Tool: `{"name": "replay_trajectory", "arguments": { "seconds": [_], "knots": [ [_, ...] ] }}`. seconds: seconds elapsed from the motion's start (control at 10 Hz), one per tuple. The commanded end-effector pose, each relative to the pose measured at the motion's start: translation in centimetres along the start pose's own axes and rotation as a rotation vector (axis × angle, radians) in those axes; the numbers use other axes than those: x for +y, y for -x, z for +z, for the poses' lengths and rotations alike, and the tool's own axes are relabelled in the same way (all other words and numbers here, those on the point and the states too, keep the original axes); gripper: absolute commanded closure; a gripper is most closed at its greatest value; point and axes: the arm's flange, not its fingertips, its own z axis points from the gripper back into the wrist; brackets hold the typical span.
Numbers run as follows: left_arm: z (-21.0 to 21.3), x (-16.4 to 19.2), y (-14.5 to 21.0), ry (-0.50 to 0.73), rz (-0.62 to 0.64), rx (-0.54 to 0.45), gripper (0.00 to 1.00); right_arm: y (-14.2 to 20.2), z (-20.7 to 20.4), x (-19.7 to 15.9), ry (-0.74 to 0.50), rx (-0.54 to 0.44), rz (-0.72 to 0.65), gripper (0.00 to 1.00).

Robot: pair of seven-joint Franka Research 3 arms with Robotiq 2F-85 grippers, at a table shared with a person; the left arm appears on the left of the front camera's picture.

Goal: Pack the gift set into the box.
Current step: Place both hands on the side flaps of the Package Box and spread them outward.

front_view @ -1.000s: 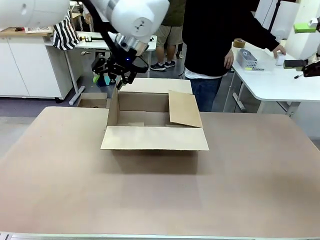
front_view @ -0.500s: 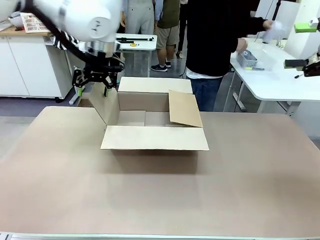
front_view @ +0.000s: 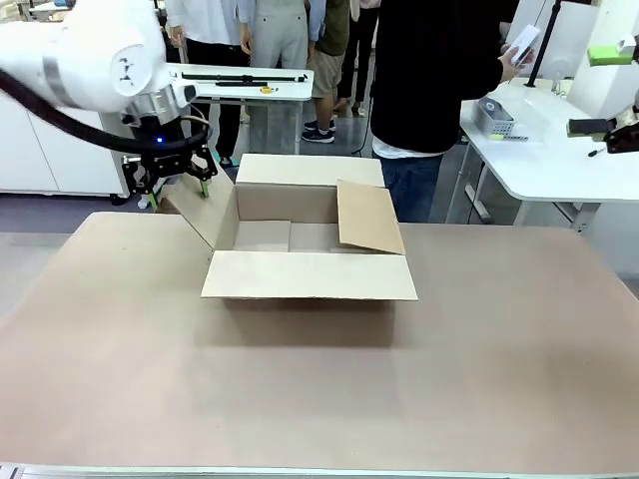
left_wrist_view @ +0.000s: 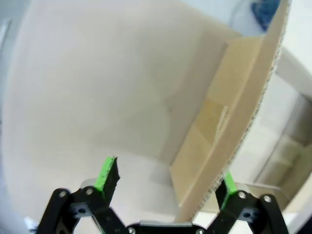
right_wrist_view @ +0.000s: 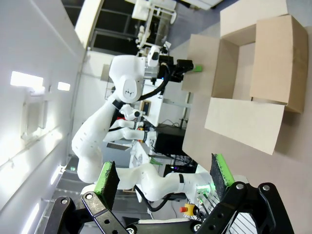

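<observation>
A: what changed?
B: left hand [front_view: 178,183] swung out from over the back-left corner of the box [front_view: 310,277] to its left side. left flap [front_view: 195,208] went with it: upright a second ago, now splayed outward
A: clamped on it?
B: no. left wrist view has the fingers [left_wrist_view: 108,171] wide apart, flap edge running up between them, close to one pad. contact: cannot tell, view is soft
A: right hand?
B: right hand [right_wrist_view: 163,178] spread apart, nothing in it, well off from the box
A: meaning for the task?
B: prep only, I'd say. box sits mid-bench [front_view: 479,349], mouth wider on the left. right flap [front_view: 369,217] leans in over the opening and probably needs the same
A: anything packed?
B: the floor I can see is bare cardboard. near strip hidden behind the front wall, right end under that flap. person [front_view: 434,80] at the far side holds something pale, too small to tell
</observation>
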Motion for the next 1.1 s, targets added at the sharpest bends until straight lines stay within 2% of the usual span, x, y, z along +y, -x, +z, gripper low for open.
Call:
{"name": "replay_trajectory", "arguments": {
  "seconds": [0.0,0.1,0.2,0.5,0.6,0.7,0.8,1.0],
  "knots": [
    [-0.7,3.5,0.6,0.227,-0.057,0.024,0.00,-0.4,-0.3,0.1,-0.026,-0.007,0.027,0.00],
    [-1.0,4.3,0.5,0.339,-0.060,0.085,0.00,-0.4,-0.3,0.1,-0.026,-0.007,0.027,0.00],
    [-0.4,1.2,-0.2,0.093,-0.011,-0.007,0.00,-0.4,-0.3,0.1,-0.026,-0.007,0.027,0.00],
    [-0.4,1.2,-0.2,0.093,-0.011,-0.007,0.00,0.0,0.0,0.0,0.000,0.000,0.000,0.00],
    [-0.4,1.2,-0.2,0.093,-0.011,-0.007,0.00,-0.2,-0.7,1.3,0.276,-0.118,-0.137,0.00],
    [-0.4,1.2,-0.2,0.093,-0.011,-0.007,0.00,-1.9,-6.2,4.1,0.375,-0.021,-0.024,0.00],
    [-0.4,1.2,-0.2,0.093,-0.011,-0.007,0.00,-3.4,-10.5,5.7,0.505,-0.005,0.028,0.00],
    [-0.4,1.2,-0.2,0.093,-0.011,-0.007,0.00,-5.4,-19.8,7.4,0.685,0.059,0.129,0.00]
  ]
}}
